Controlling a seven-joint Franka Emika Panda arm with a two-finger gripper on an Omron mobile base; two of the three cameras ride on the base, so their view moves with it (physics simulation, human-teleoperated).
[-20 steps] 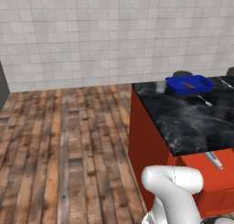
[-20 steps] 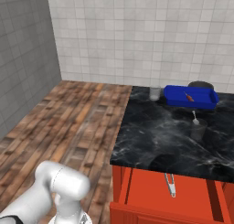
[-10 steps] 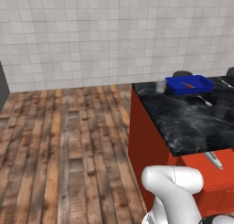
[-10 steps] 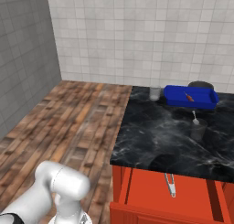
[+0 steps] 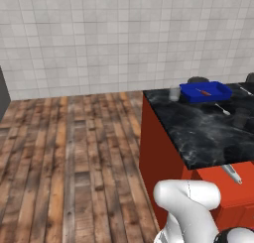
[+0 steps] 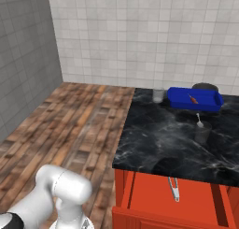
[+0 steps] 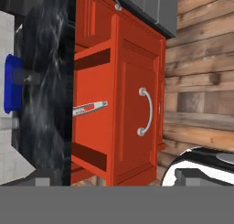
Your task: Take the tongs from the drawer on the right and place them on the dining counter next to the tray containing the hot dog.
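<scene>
Tongs lie inside the pulled-out drawer, and the hand is released, its fingers spread wide with nothing between them, well apart from the utensil. In the hand view the camera is rolled, so the red cabinet door with its curved silver handle sits closest, and beyond it the drawer stands open with the tongs resting in it. Their long axis runs roughly front to back in the drawer: one end points toward the drawer's front edge, the other toward the black marble surface overhanging the back of the drawer. In the right base view they look like a narrow loop, with the rounded end nearer the front. In the left base view they lie at a slight angle on the drawer floor.

Farther off on the surface stands a blue tray near the tiled wall, holding the small reddish hot dog. A small grey cup stands just beside the tray's left end, and a thin silver utensil lies on the marble in front of the tray.
</scene>
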